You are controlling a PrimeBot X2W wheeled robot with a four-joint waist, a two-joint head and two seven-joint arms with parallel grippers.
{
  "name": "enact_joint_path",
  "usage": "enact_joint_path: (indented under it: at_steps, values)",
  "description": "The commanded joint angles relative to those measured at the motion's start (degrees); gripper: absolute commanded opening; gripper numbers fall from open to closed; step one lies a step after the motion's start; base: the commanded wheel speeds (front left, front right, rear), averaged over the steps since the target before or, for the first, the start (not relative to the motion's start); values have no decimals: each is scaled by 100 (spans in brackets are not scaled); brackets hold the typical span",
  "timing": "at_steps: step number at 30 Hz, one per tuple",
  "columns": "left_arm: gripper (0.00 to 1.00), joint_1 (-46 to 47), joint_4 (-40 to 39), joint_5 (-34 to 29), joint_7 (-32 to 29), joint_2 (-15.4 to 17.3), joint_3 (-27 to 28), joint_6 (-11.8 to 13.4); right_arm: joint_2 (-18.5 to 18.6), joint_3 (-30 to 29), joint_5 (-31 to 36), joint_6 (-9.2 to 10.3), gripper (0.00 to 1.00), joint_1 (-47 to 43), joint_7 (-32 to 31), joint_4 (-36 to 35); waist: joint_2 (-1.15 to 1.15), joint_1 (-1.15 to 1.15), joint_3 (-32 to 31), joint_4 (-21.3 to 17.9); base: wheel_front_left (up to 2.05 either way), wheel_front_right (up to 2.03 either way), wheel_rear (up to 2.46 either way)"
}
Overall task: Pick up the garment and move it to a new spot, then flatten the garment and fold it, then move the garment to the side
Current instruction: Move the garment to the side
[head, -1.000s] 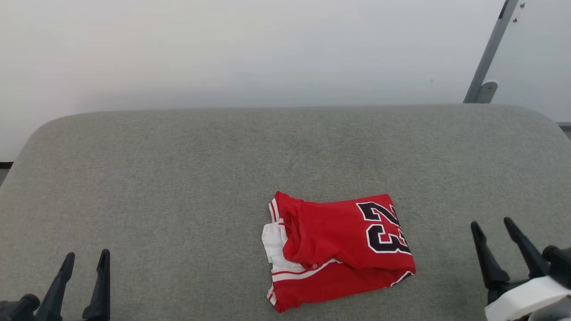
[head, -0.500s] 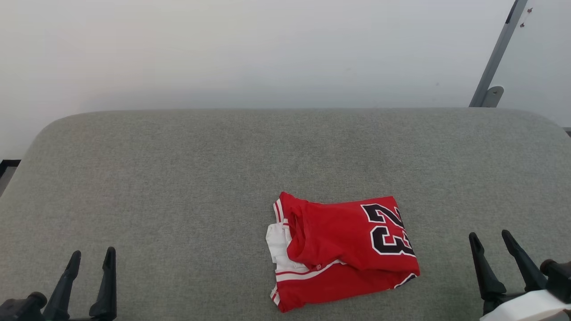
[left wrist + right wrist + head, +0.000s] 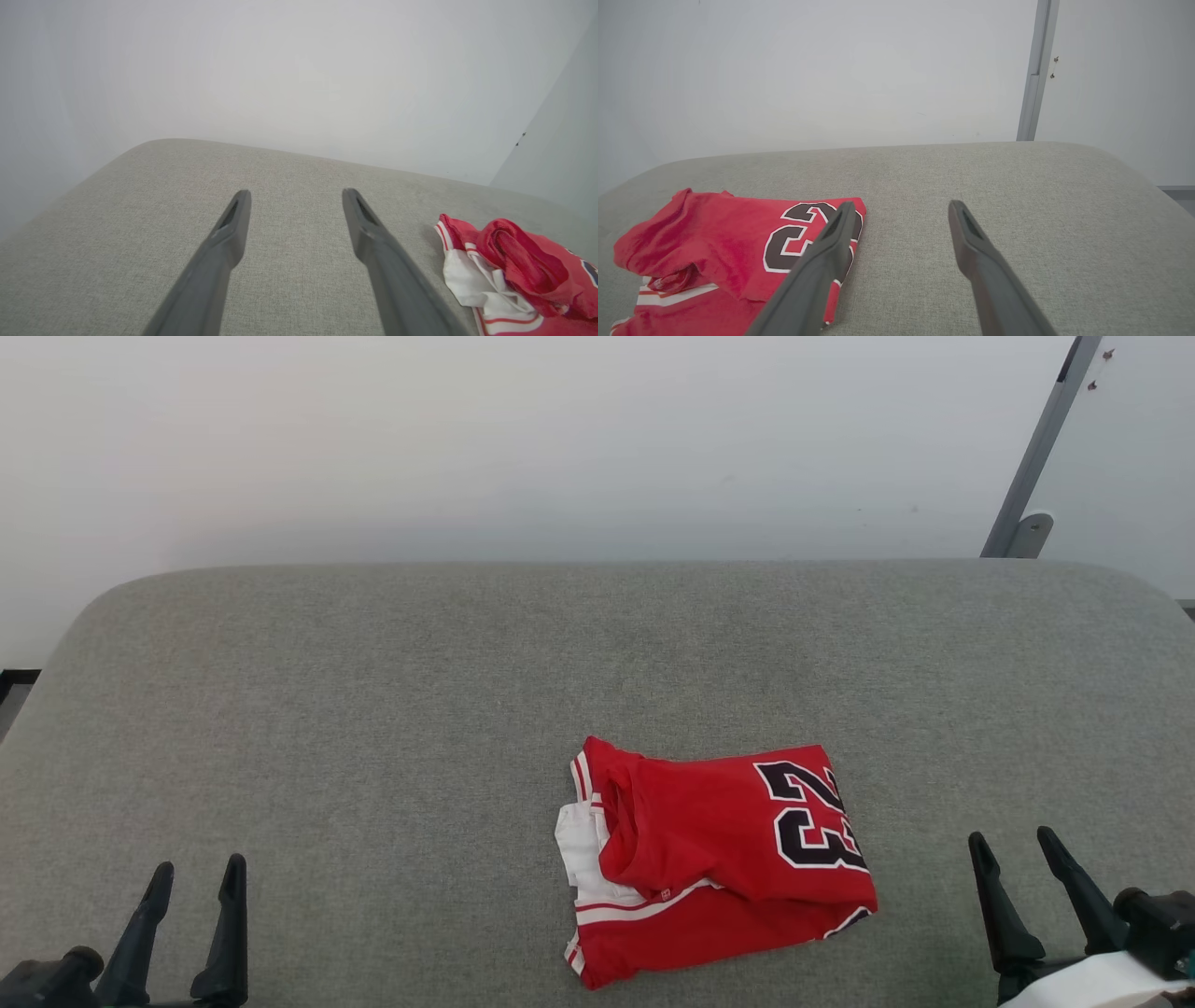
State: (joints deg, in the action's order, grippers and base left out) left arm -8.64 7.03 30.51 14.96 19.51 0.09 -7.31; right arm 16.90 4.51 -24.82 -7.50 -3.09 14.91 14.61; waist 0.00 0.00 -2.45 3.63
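The garment (image 3: 719, 854), a red jersey with white trim and a black "23", lies folded in a compact bundle on the grey cushioned surface (image 3: 420, 709), near its front edge and right of centre. My left gripper (image 3: 198, 873) stands open at the lower left, far from the garment, with nothing between its fingers. My right gripper (image 3: 1013, 845) is open at the lower right, a short way right of the bundle and apart from it. In the left wrist view the garment (image 3: 518, 270) lies right of the open left gripper (image 3: 295, 196). In the right wrist view the garment (image 3: 724, 242) sits left of the open right gripper (image 3: 901, 207).
The grey surface has rounded far corners and ends at a pale wall (image 3: 560, 439). A grey metal post (image 3: 1041, 439) leans at the back right. Bare fabric stretches left, right and behind the garment.
The right gripper has moved slightly left in the view and sits lower. The head view shifted slightly. The garment lies as before.
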Motion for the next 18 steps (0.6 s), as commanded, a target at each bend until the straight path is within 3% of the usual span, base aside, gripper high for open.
enact_joint_path:
  at_steps: [1,18]
  values:
    - [100,46,-8,-42,26,-13,17,-20,5,2,54,3,100,-64,29,-42,0,0,2,0,0,0,0]
    - [100,24,-71,48,26,-27,96,-20,149,256,60,3,100,155,19,-179,0,0,26,75,0,0,0]
